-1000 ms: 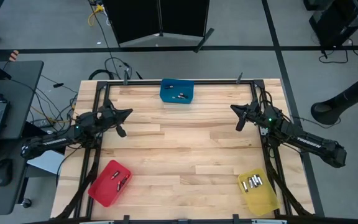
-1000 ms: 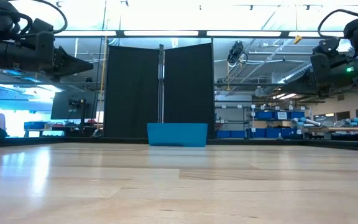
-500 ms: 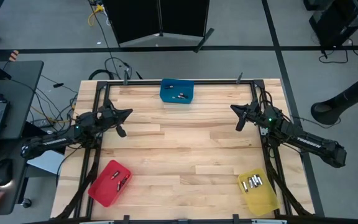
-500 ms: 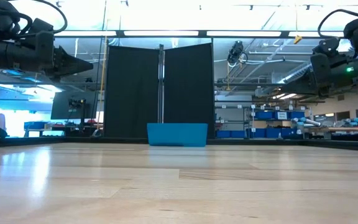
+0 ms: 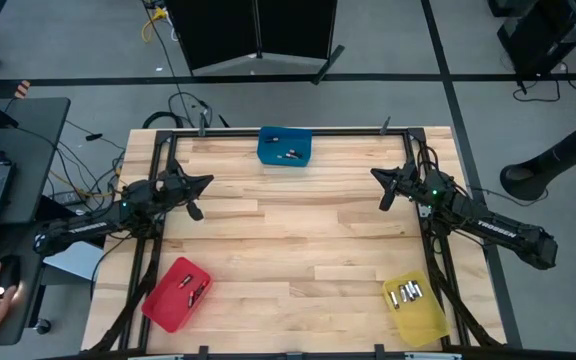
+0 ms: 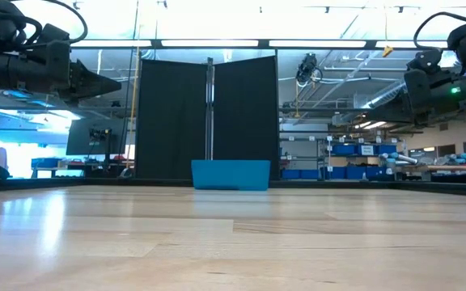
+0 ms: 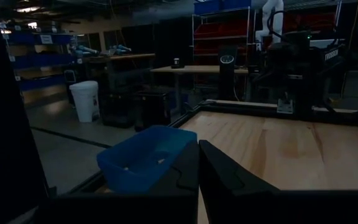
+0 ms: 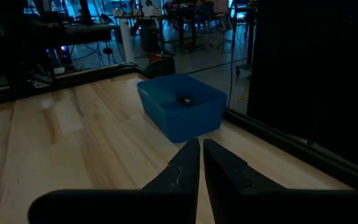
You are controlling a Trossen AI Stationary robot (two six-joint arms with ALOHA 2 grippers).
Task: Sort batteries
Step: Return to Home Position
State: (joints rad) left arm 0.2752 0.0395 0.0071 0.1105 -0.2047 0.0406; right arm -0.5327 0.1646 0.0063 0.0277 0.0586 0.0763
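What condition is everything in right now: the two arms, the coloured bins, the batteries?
Left gripper: jaws shut, empty, raised by the table's left edge.
Right gripper: jaws shut, empty, raised by its right edge.
Blue bin: upright, holding batteries.
Red bin: upright, holding a few too.
Yellow bin: upright, holding silvery ones.

My batteries [image 5: 290, 154] lie inside three bins on the tabletop [image 5: 298, 240].
Left pincer [image 5: 206, 184] and right pincer [image 5: 376, 177] flank the blue bin [image 5: 266, 148]; red bin [image 5: 166, 300] and yellow bin [image 5: 420, 316] sit far across from it.
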